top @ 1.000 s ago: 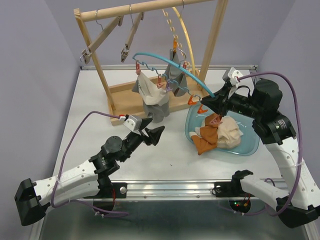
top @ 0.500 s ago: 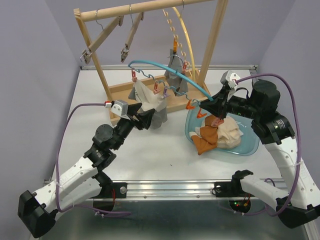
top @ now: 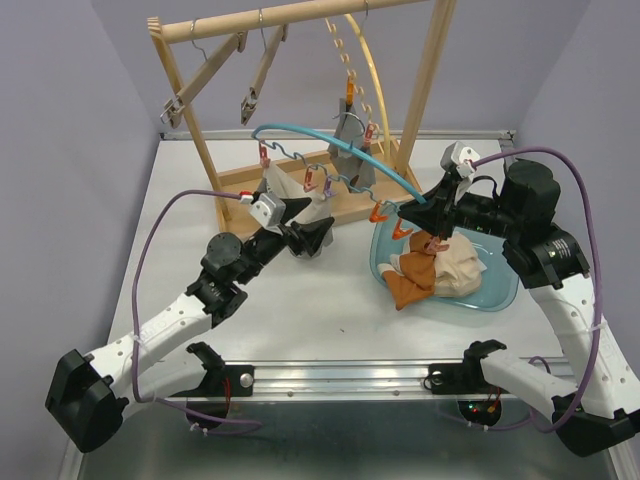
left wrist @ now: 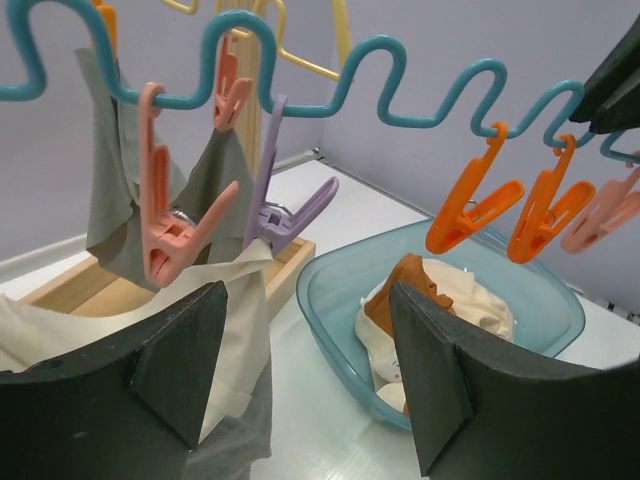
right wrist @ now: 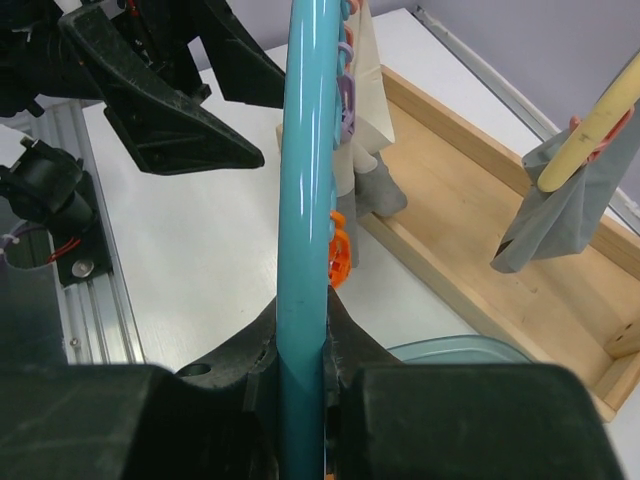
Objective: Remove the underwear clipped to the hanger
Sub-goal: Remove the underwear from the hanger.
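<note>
My right gripper (top: 423, 212) (right wrist: 303, 322) is shut on one end of the teal hanger (top: 300, 132) (right wrist: 305, 150) and holds it above the table. The hanger's wavy bar (left wrist: 400, 95) carries pink, purple and orange clips. White underwear (top: 285, 187) (left wrist: 235, 315) hangs from the left clips, with a grey piece (top: 318, 238) below it. My left gripper (top: 305, 228) (left wrist: 307, 290) is open just in front of this cloth, holding nothing. More grey underwear (top: 350, 145) (right wrist: 560, 210) hangs behind from a yellow hanger (top: 366, 60). Orange-brown (top: 410, 287) and cream (top: 462, 265) pieces lie in the blue tub (top: 503, 290) (left wrist: 330, 290).
A wooden rack (top: 300, 12) spans the back, its base tray (top: 245, 185) on the table. Two wooden clip hangers (top: 200, 80) dangle from its rail at the left. Two orange clips (left wrist: 470, 215) on the wavy bar hang with nothing in them above the tub.
My left arm has risen and moved toward the back, bringing its open gripper up to the hanging white underwear. The teal hanger has barely moved in my right gripper.
</note>
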Robot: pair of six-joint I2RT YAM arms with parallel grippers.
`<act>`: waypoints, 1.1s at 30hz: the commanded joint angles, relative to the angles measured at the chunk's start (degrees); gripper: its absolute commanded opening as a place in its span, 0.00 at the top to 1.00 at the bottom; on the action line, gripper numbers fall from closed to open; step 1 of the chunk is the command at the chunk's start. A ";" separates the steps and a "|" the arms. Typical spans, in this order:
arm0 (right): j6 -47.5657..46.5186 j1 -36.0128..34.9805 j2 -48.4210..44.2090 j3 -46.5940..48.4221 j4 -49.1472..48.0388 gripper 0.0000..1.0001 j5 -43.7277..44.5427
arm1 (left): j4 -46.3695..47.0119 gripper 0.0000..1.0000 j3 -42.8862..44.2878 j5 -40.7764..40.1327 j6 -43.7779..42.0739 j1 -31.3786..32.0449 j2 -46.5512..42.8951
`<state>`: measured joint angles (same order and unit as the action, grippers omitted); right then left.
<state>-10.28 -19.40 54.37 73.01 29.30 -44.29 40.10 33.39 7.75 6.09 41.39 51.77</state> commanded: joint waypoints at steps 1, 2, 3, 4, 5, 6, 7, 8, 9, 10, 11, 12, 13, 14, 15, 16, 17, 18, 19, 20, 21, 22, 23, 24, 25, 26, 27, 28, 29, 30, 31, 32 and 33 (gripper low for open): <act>-0.09 0.50 -0.93 0.11 -5.48 0.99 -2.03 | 8.68 0.23 1.60 4.82 -5.82 -0.25 0.87; -0.09 0.50 -0.93 0.11 -5.48 1.00 -2.11 | 9.38 0.23 1.42 4.65 -8.78 -0.25 1.05; -0.09 0.50 -0.93 0.11 -5.48 1.00 -2.20 | 10.86 0.22 0.98 4.56 -9.51 -0.34 1.23; -0.09 0.50 -0.93 0.02 -5.48 1.00 -2.38 | 11.66 0.21 0.80 4.56 -10.47 -0.34 1.58; -0.09 0.50 -0.84 0.02 -5.48 0.99 -2.55 | 12.63 0.21 0.80 4.82 -11.87 -0.34 1.84; -0.09 0.59 -0.84 0.11 -5.48 1.00 -2.64 | 12.64 0.21 0.89 4.99 -12.67 -0.34 2.19; -0.09 0.50 -0.84 0.20 -5.48 0.99 -2.73 | 12.55 0.21 1.67 5.26 -13.20 -0.43 3.07; -0.09 0.50 -0.84 0.20 -5.48 1.00 -2.73 | 12.38 0.21 2.12 5.43 -13.73 -0.43 3.42; -0.09 0.59 -0.93 0.11 -5.48 0.99 -2.73 | 12.20 0.21 2.56 5.35 -14.17 -0.43 3.95; -0.09 0.50 -0.93 0.20 -5.48 1.00 -2.73 | 12.02 0.20 3.26 5.26 -14.70 -0.52 4.74; -0.09 0.50 -0.93 0.03 -5.48 1.00 -2.73 | 12.11 0.20 3.52 5.35 -15.14 -0.43 5.09; -0.09 0.41 -1.02 0.11 -5.48 1.00 -2.73 | 12.11 0.20 3.88 5.35 -15.57 -0.60 5.71; -0.09 0.50 -1.02 0.02 -5.48 1.00 -2.82 | 12.20 0.20 4.05 5.52 -15.93 -0.60 5.89; -0.09 0.50 -1.02 0.11 -5.39 0.99 -2.90 | 12.20 0.20 4.23 5.61 -16.28 -0.60 6.15; -0.09 0.50 -1.02 0.02 -5.48 0.99 -2.90 | 12.37 0.20 4.32 5.87 -16.54 -0.60 6.33; -0.09 0.50 -1.02 0.02 -5.48 1.00 -2.99 | 12.90 0.20 4.41 5.79 -16.89 -0.60 6.94; -0.09 0.59 -1.02 -0.06 -5.48 0.99 -3.08 | 13.25 0.20 4.41 5.79 -17.33 -0.69 7.12; -0.09 0.50 -1.11 -0.06 -5.48 0.99 -3.08 | 14.12 0.20 4.41 5.61 -17.42 -0.87 7.29; -0.09 0.50 -1.11 0.02 -5.48 1.00 -3.08 | 14.48 0.20 4.58 5.61 -17.34 -0.96 7.82; 0.00 0.50 -1.19 -0.06 -5.48 0.99 -3.17 | 15.01 0.20 4.58 5.61 -17.42 -1.04 8.00; 0.00 0.50 -1.20 -0.06 -5.48 1.00 -3.17 | 15.53 0.20 4.58 6.05 -17.51 -1.04 8.08; 0.00 0.50 -1.28 -0.06 -5.48 1.00 -3.17 | 16.76 0.20 4.67 6.22 -17.43 -1.04 8.61; 0.00 0.50 -1.28 -0.06 -5.48 0.99 -3.17 | 17.46 0.20 4.76 6.66 -17.60 -0.96 8.87; -0.09 0.50 -1.28 -0.06 -5.48 0.99 -3.17 | 17.56 0.21 5.02 6.75 -17.60 -1.04 9.14; 0.00 0.50 -1.28 -0.15 -5.48 1.00 -3.17 | 17.56 0.21 5.37 6.93 -17.60 -1.04 9.40; 0.00 0.50 -1.28 -0.06 -5.48 1.00 -3.25 | 17.73 0.21 5.90 7.19 -17.43 -1.04 9.93; 0.00 0.50 -1.28 -0.06 -5.48 1.00 -3.26 | 17.91 0.21 6.16 7.28 -17.43 -1.04 10.28; 0.00 0.59 -1.28 -0.15 -5.48 0.99 -3.26 | 18.43 0.21 6.43 7.28 -17.08 -1.04 10.63; 0.00 0.50 -1.37 -0.15 -5.48 0.99 -3.26 | 18.87 0.21 6.51 7.46 -16.81 -1.04 10.81; 0.00 0.50 -1.37 -0.24 -5.48 1.00 -3.26 | 19.66 0.22 6.60 7.11 -16.03 -1.04 11.16; 0.00 0.50 -1.46 -0.24 -5.48 0.99 -3.26 | 19.84 0.23 6.69 6.93 -15.84 -1.04 11.25; -0.09 0.50 -1.46 -0.24 -5.48 0.99 -3.34 | 20.02 0.23 6.69 6.84 -15.58 -1.04 11.34; -0.09 0.50 -1.46 -0.33 -5.48 0.99 -3.26 | 20.19 0.25 6.78 6.58 -15.32 -1.04 11.42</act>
<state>-10.28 -19.16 54.39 73.01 29.28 -45.74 54.57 37.47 14.02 -9.96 40.64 63.44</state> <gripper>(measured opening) 0.179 0.768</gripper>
